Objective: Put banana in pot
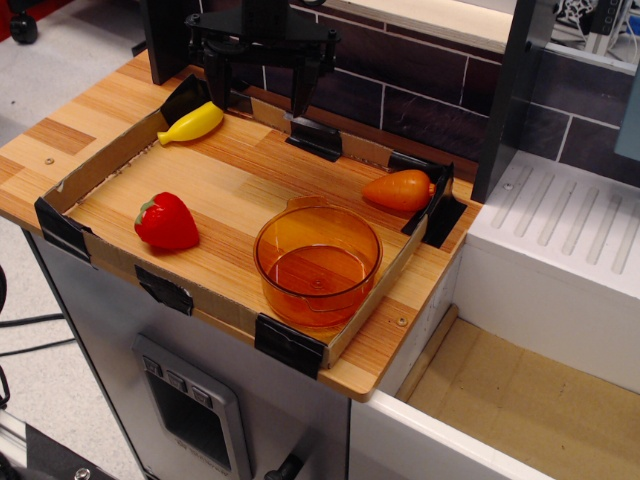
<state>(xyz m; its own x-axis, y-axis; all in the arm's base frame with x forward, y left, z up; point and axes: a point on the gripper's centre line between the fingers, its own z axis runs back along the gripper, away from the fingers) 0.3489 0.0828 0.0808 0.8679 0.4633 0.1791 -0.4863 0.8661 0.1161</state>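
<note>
Yellow plastic banana (191, 124) lay at 10 o'clock of the tray (110, 150), well apart from the empty pot (318, 262) at 5 o'clock. The gripper (262, 78) hung released, jaws spread, near the banana's 2 o'clock. Judged light, stiff, slippery; grip across the thick middle

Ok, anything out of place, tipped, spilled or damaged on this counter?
Nothing stands out. The pot sits upright and empty; the banana, bell pepper and carrot lie apart inside the cardboard border. The pincer hangs open, holding nothing.
</note>
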